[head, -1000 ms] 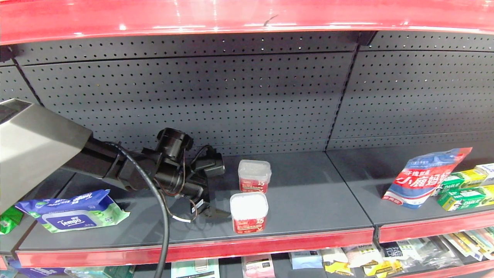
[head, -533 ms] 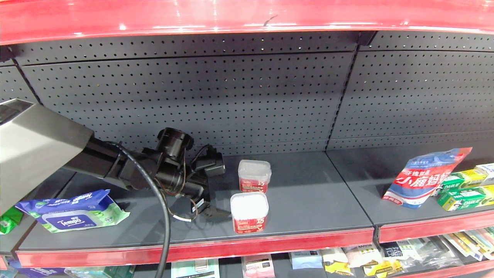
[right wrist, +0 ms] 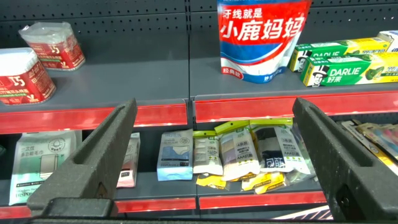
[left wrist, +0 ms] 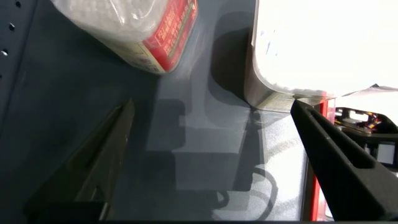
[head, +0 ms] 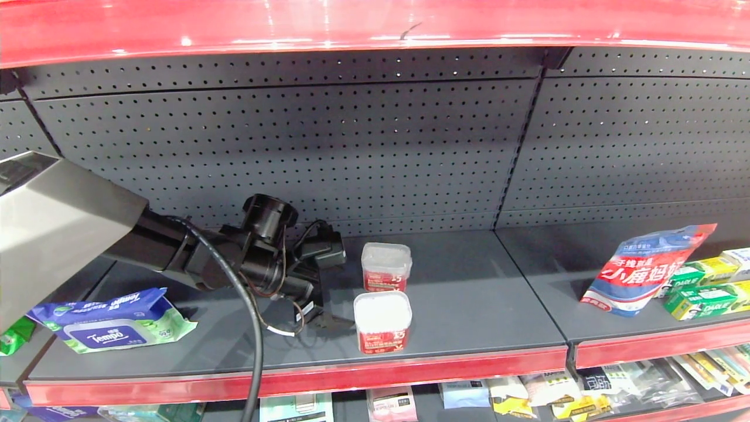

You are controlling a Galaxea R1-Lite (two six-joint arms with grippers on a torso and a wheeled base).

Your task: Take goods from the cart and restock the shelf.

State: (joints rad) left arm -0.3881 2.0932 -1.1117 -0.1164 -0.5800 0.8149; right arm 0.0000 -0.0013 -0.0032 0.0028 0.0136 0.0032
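Note:
Two white tubs with red labels stand on the grey shelf (head: 469, 305). The front tub (head: 382, 321) is near the shelf's edge and the rear tub (head: 386, 266) is just behind it. My left gripper (head: 329, 305) rests low over the shelf, immediately left of the front tub, open and holding nothing. In the left wrist view its gripper (left wrist: 211, 106) has its fingers spread wide; the front tub (left wrist: 311, 50) is beside one fingertip and the rear tub (left wrist: 134, 31) lies farther off. My right gripper (right wrist: 214, 104) is open and empty in front of the shelves.
A blue-green wipes pack (head: 111, 328) lies at the shelf's left. A red-blue bag (head: 644, 269) and green toothpaste boxes (head: 703, 293) sit on the right shelf section. The lower shelf holds small packets (right wrist: 242, 152). A pegboard wall (head: 351, 146) backs the shelf.
My left arm has shifted slightly to the right, and the front tub has slid a little right along the shelf with it. The rear tub has stayed put.

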